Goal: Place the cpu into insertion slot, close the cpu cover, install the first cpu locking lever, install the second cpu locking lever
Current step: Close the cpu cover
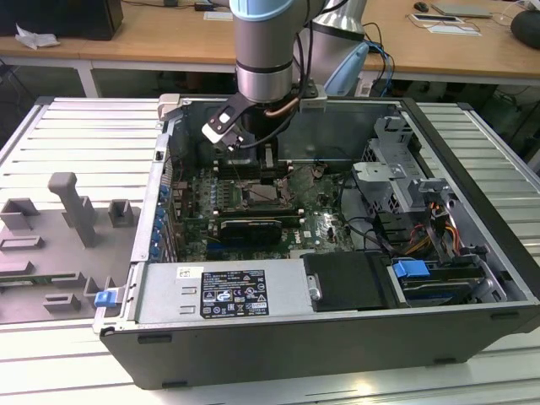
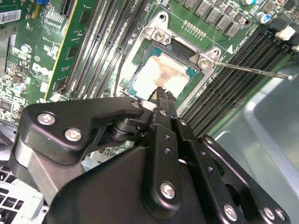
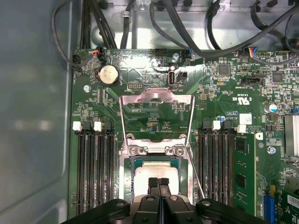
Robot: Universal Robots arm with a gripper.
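Cpu (image 3: 156, 169), pale silvery square, in insertion slot (image 3: 124, 163)

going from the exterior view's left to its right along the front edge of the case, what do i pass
grey moulded fixture → small blue clip → printed label → black panel → blue tab

Ribbed metal table (image 1: 76, 126). An open computer case (image 1: 278, 354) lies on its side on it, centre to the exterior view's right. A grey fixture plate (image 1: 34, 253) with upright blocks sits just beside the case, on the exterior view's left.
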